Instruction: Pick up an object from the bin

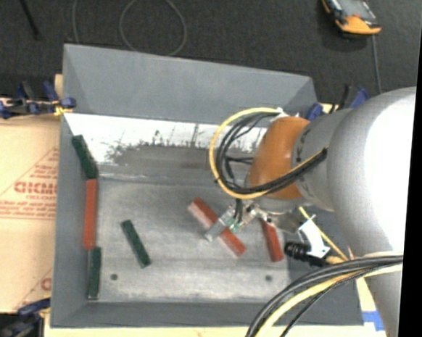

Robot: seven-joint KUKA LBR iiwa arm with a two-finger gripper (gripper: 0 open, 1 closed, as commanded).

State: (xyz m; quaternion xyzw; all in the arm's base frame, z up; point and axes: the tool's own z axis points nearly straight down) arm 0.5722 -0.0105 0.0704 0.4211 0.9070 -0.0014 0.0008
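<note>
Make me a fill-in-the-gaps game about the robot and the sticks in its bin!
1. The lone stick on the floor of the bin, left of the gripper, is coloured ____.
2. Along the bin's left wall, the middle stick between the two green sticks is coloured ____.
3. The sticks lined up along that left wall number ____.
4. The arm comes in from the picture's ____ side.

Missing words: green; red; three; right.
</note>
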